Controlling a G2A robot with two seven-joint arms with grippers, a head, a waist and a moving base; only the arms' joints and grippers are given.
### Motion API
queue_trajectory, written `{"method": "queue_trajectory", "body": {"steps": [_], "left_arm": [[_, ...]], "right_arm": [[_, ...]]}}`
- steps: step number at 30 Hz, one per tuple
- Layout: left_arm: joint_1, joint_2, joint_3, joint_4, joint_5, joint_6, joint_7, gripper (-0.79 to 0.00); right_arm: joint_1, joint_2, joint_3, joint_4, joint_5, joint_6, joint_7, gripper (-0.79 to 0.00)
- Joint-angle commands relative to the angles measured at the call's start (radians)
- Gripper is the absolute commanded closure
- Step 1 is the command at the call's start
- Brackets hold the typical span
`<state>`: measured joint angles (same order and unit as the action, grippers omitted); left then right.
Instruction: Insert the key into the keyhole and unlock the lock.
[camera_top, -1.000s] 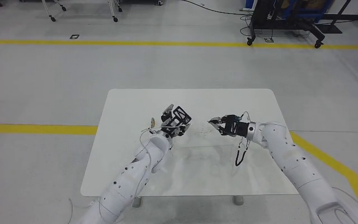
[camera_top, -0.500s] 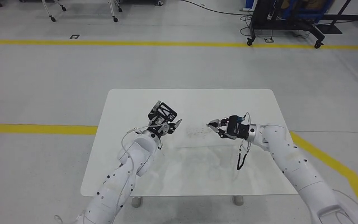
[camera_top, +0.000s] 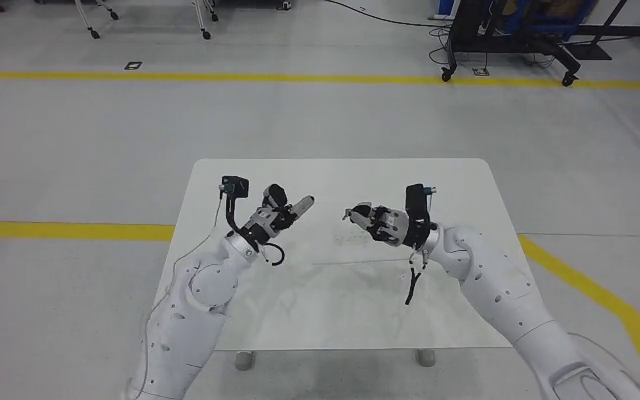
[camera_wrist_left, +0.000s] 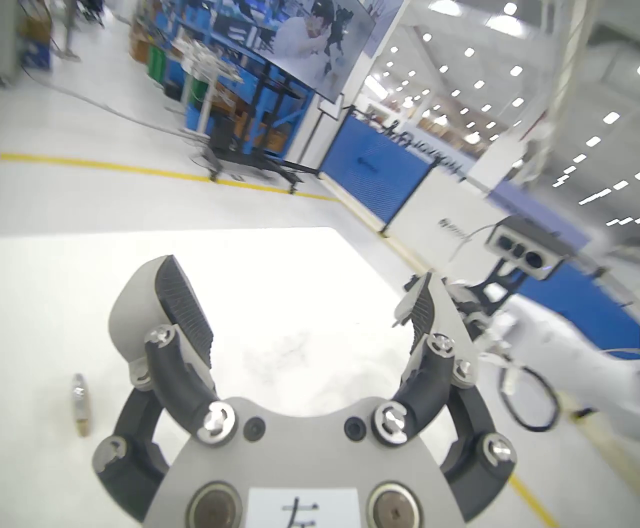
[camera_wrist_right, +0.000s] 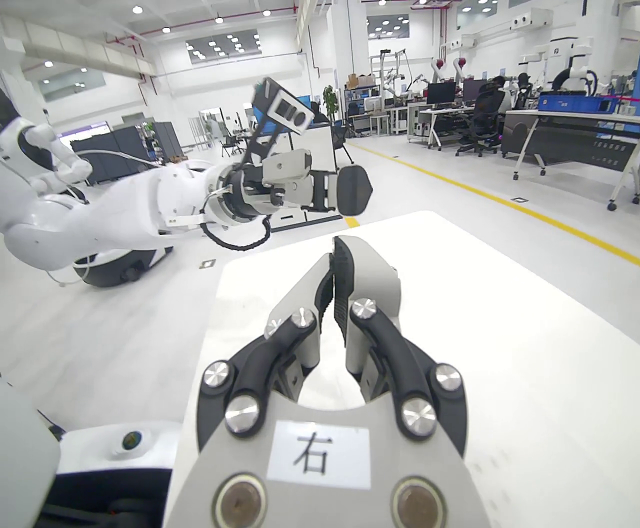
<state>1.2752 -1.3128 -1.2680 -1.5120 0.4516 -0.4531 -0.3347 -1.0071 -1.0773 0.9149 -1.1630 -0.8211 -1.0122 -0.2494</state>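
Grey metal with a brownish end, a small metal piece (camera_wrist_left: 80, 405) lies flat on the white desk (camera_top: 450, 300), seen edge-on and too small to tell whether it is the key or the lock. Its long axis runs roughly the way the left gripper (camera_wrist_left: 295, 280) points, with the brownish end toward that gripper's base. The piece sits just beside the left gripper, outside its two fingers and clear of them, touching only the desk. The left gripper is spread wide, its ribbed pads (camera_wrist_left: 182, 305) well apart with bare desk between them, and it is held above the desk, left of the middle. Facing it from right of the middle is the right gripper (camera_wrist_right: 334, 250), its two pads pressed flat together and its tip pointing left toward the left gripper. A gap of desk separates the two grippers. Whether anything is pinched between the right gripper's pads cannot be told. A black cable loop (camera_top: 410, 285) hangs from the right arm's wrist. On the floor beyond the desk's far edge runs a yellow line (camera_top: 300, 77), and a black cart (camera_top: 510, 40) stands at the far right.
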Motion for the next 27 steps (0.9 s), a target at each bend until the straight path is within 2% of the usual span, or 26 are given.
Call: {"method": "queue_trajectory", "body": {"steps": [1,4,6,9,11,15,21,22,23,26,27], "left_arm": [[0.002,0.0,0.002,-0.003,0.035,0.008,0.025,-0.785],[0.002,0.0,0.002,-0.003,0.035,0.008,0.025,-0.785],[0.015,-0.005,0.017,-0.016,-0.065,-0.004,0.023,-0.785],[0.012,-0.006,0.033,-0.009,-0.149,-0.014,-0.036,-0.785],[0.007,-0.007,0.046,0.0,-0.186,-0.014,-0.065,-0.785],[-0.006,-0.007,0.07,0.015,-0.243,-0.037,-0.117,-0.785],[-0.032,-0.006,0.067,0.054,-0.386,-0.046,-0.185,-0.785],[-0.035,-0.005,0.065,0.058,-0.393,-0.046,-0.188,-0.696],[-0.037,-0.005,0.065,0.06,-0.399,-0.048,-0.192,-0.656],[-0.045,-0.002,0.069,0.064,-0.406,-0.06,-0.225,-0.668],[-0.048,-0.001,0.069,0.065,-0.394,-0.061,-0.232,-0.646]], "right_arm": [[0.003,0.0,-0.002,-0.001,0.024,0.0,0.018,0.0],[0.003,0.0,-0.002,-0.001,0.024,0.0,0.018,0.0],[0.003,0.0,-0.002,-0.001,0.024,0.0,0.018,0.0],[-0.003,0.0,0.003,-0.003,0.022,0.023,0.02,0.0],[-0.029,-0.004,0.001,-0.001,0.097,0.0,-0.006,0.0],[-0.035,-0.014,-0.062,0.02,0.348,0.0,0.071,0.0],[-0.005,-0.021,-0.157,0.038,0.835,0.0,0.309,0.0],[0.003,-0.022,-0.169,0.047,0.906,0.0,0.369,0.0],[0.009,-0.023,-0.178,0.061,0.978,0.0,0.424,0.0],[0.036,-0.032,-0.207,0.121,1.162,0.0,0.588,0.0],[0.041,-0.037,-0.215,0.134,1.222,0.0,0.632,0.0]]}}
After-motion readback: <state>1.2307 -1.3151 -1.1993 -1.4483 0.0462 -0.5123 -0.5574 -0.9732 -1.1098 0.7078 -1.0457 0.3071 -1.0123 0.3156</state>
